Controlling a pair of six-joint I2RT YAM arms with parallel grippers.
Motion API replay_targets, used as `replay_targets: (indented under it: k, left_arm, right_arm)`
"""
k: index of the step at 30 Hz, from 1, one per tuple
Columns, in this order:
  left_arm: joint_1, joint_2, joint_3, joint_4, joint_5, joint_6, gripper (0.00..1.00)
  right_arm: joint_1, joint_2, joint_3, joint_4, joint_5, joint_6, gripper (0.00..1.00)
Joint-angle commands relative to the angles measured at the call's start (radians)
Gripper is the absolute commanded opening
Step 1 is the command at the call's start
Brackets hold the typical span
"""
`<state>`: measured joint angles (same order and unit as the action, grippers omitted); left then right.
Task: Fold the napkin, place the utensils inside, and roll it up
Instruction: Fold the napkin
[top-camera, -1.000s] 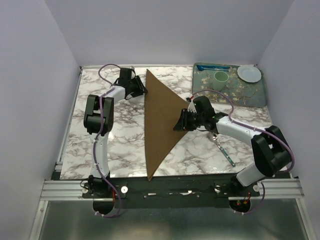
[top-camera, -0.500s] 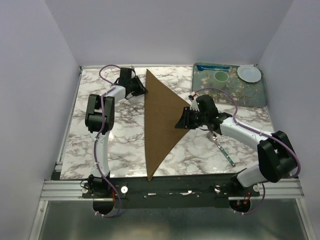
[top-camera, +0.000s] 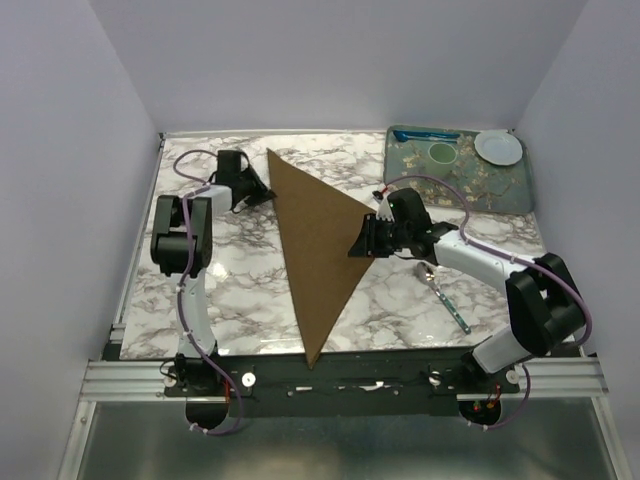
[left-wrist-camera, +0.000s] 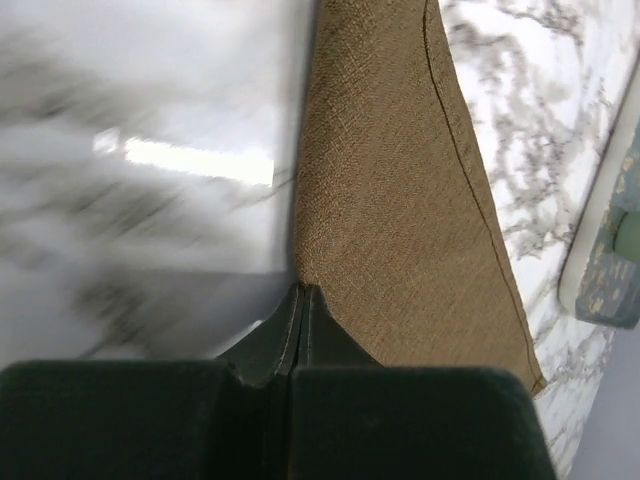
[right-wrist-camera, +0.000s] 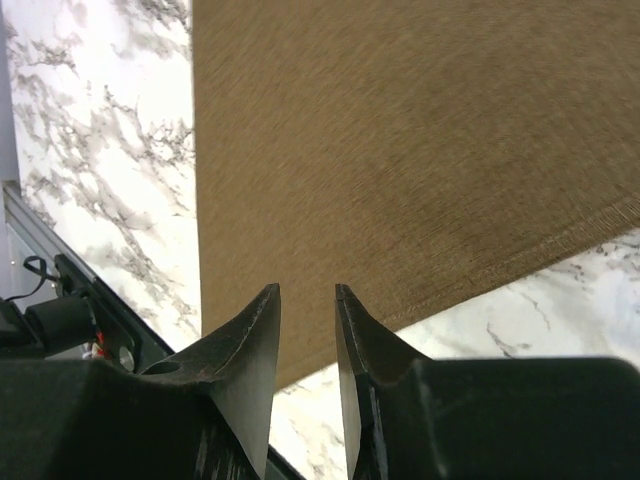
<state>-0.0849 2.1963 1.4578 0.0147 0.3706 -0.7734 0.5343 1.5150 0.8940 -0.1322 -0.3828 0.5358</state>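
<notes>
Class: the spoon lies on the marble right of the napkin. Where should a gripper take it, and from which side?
Take the spoon at mid-handle, straight down from above, fingers closing across the thin teal shaft. It lies flat and diagonal on the table, and its bowl end sits close beside the right arm.

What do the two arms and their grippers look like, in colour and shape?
Both arms have white links and bulky black joints: the left arm and the right arm. A thin purple cable loops along each. The left gripper and right gripper have dark fingers tapering to thin tips.
</notes>
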Motion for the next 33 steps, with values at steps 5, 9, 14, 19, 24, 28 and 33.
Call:
replay_targets:
  k: [5,9,14,19,24,28,33]
  left_arm:
    - [0.165,-0.358,-0.471,-0.019,-0.127,-0.066,0.0]
    - [0.166,-0.512,-0.637,0.017,-0.151,-0.124,0.25]
    - [0.171,-0.725,-0.628,-0.076,-0.315,-0.029,0.52]
    - [0.215,-0.666,-0.515,-0.032,-0.192,0.048,0.27]
    - [0.252,-0.478,-0.418,0.117,-0.027,-0.016,0.05]
    - [0.261,-0.357,-0.35,0.185,0.036,-0.066,0.04]
    - [0.263,-0.222,-0.295,0.289,0.05,-0.096,0.03]
  right_arm:
    - [-0.008,0.154,0.115,-0.009,-0.025,-0.046,0.37]
    - [0.018,0.25,0.2,-0.004,-0.088,-0.065,0.37]
    - [0.108,0.339,0.331,-0.004,-0.148,-0.065,0.37]
    - [0.213,0.46,0.447,0.016,-0.261,-0.028,0.38]
    - [0.26,0.493,0.456,0.086,-0.307,0.038,0.38]
    - [0.274,0.501,0.433,0.124,-0.335,0.07,0.37]
    - [0.297,0.511,0.401,0.161,-0.35,0.069,0.37]
